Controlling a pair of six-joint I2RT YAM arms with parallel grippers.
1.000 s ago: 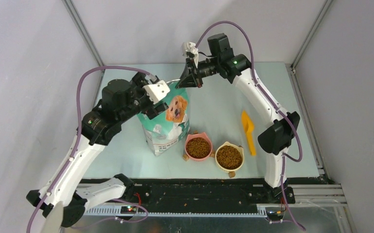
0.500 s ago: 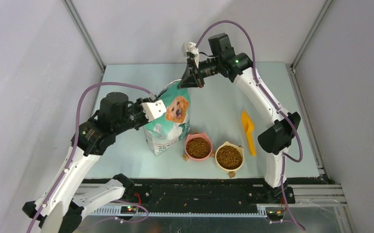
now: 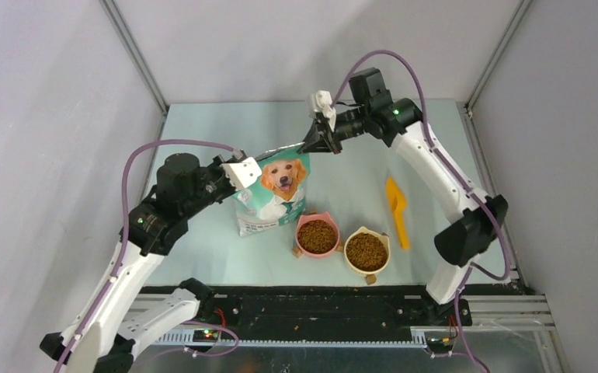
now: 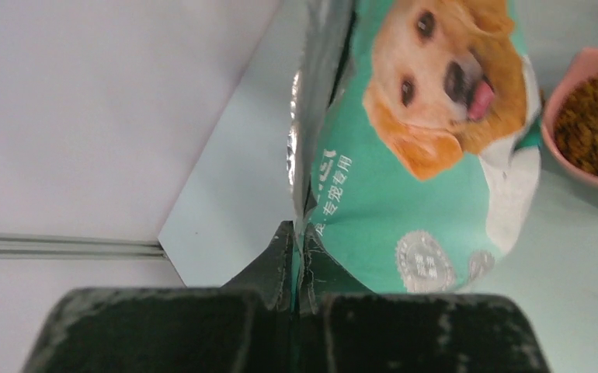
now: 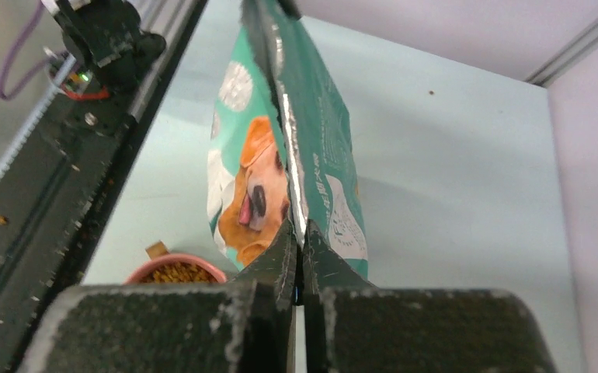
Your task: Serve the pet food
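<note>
The green-white bag [image 3: 274,194] with the golden dog stands upright on the table, its top edge stretched between both grippers. My left gripper [image 3: 243,174] is shut on the bag's left top edge [image 4: 304,155]. At the right top corner, my right gripper [image 3: 319,143] is shut on the bag [image 5: 311,148]. Pet food [image 3: 317,235] fills the pink bowl [image 3: 299,233], and more pet food [image 3: 366,252] fills the yellow bowl [image 3: 347,250]. Both bowls sit just in front of the bag on its right. What is inside the bag is hidden.
An orange scoop [image 3: 397,208] lies on the table to the right of the bowls. The black rail [image 3: 319,307] runs along the near edge, with a few stray pellets on it. Grey walls close in the left, back and right sides.
My left gripper went from open beside the bag to shut on its left top edge. The right gripper moved right with its corner, and the bag's top now stretches flat, its front turned toward the camera.
</note>
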